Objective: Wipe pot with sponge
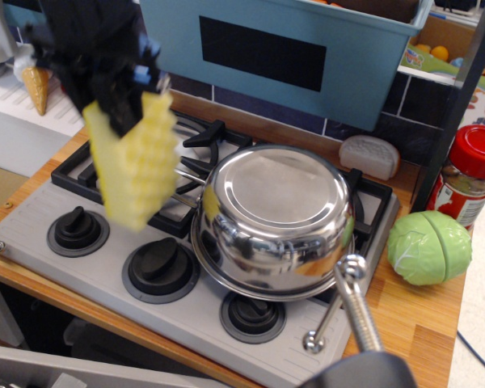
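— Jaws look clamped on the top end of the sponge (135,158), as far as I can see from here; the gripper (121,113) is blurred, but the sponge hangs from it, clear of the stove (32,218) and tilted a little.

— So which step is that, do you think?

— Carrying, I'd say. The sponge is in the air just left of the pot (273,220), above the back-left grate, and not touching the steel. No wiping yet.

— And the pot?

— Upside down, by the look of it, flat base up, sitting on the right half of the stove with its thin wire handle (171,184) poking left, under the sponge.

— What does the next move need?

— My guess: bring the sponge right and down until its ridged face meets the base or the side wall, then rub across. That pot is slick and only resting there, so a hard sideways push could slide it. The handle is in the path too.

— Count things for me.

— One sponge, one pot, one arm. Three black knobs along the front of the stove. On the counter (420,323) to the right, one green cabbage toy (429,246) and one red-capped jar (472,174). One small pale grey piece (369,156) behind the pot; I can't tell what it is. One blue bin (283,56) overhead, and an ice-cream cone toy (37,87) at far left.
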Controlling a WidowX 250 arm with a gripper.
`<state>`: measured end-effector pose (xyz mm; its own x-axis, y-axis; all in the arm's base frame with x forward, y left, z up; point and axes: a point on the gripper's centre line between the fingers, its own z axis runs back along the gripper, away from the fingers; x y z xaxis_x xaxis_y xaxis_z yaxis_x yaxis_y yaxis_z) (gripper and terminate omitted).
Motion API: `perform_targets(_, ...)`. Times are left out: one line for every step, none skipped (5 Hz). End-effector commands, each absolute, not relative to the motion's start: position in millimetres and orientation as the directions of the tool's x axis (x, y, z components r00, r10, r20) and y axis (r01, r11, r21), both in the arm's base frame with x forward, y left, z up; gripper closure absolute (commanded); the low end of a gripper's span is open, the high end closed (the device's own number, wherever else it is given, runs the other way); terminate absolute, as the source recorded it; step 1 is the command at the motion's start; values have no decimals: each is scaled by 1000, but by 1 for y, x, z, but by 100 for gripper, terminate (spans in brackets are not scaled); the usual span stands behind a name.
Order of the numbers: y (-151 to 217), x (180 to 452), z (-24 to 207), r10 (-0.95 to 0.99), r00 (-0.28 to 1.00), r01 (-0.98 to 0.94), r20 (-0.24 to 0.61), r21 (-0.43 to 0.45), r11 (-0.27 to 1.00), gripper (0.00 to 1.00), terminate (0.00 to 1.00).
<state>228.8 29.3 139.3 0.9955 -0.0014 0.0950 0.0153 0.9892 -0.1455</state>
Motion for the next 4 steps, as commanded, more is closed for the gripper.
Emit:
perform_targets(6, 252, 189, 35, 986, -7, 162, -171, 985, 100, 0)
perform_targets(-12, 255, 192, 24, 985, 2, 171, -148, 989, 100, 0)
perform_targets(-34, 255, 163, -16, 990, 24, 143, -53, 998, 100, 0)
perform_targets(-48, 256, 147, -52, 989, 56, 137, -22, 998, 100, 0)
